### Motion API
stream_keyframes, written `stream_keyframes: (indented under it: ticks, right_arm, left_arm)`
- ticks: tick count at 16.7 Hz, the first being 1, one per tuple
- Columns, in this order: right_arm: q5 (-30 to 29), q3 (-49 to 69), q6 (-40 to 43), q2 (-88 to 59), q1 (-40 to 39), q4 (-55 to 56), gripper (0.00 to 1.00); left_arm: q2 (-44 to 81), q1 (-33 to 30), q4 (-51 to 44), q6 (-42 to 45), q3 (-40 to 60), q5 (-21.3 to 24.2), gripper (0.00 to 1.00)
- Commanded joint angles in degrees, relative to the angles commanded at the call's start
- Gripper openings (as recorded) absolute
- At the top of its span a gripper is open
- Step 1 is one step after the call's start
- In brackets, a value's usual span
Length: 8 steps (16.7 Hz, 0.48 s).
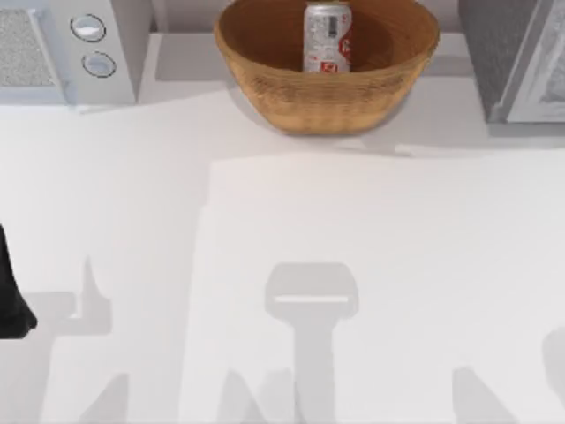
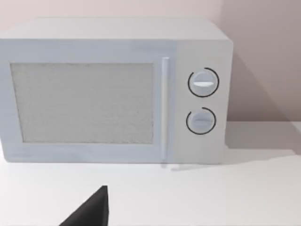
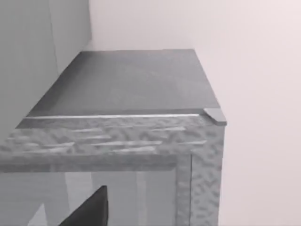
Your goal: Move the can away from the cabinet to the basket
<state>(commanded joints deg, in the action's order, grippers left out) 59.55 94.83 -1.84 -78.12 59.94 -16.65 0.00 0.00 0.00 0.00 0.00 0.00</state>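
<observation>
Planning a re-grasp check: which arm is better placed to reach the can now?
Right, marginally: the can stands in the basket, nearer the cabinet my right wrist faces. Left gripper parked at left edge.

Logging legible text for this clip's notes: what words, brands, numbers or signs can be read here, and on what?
None can be read.
The can, upright in the basket: printed label with red marks, too blurred to read.
The white appliance: two round dials, no numbers or lettering visible.
The cabinet: no markings.

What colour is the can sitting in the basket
Silver with red marks on its label; the can shows best in the top view.
</observation>
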Motion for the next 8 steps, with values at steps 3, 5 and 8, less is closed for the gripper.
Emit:
stream_keyframes:
  ticks: [3, 5, 8]
  right_arm:
    - [-0.3, 4.64, 0.01, 1.31, -0.27, -4.75, 1.0]
    - [-0.31, 4.99, 0.01, 1.4, -0.28, -5.11, 1.0]
    - [-0.25, 5.06, 0.0, 1.3, -0.07, -4.93, 1.0]
  left_arm:
    - [0.0, 0.0, 0.0, 0.0, 0.0, 0.0, 1.0]
    - [0.0, 0.0, 0.0, 0.0, 0.0, 0.0, 1.0]
    - [0.0, 0.0, 0.0, 0.0, 0.0, 0.0, 1.0]
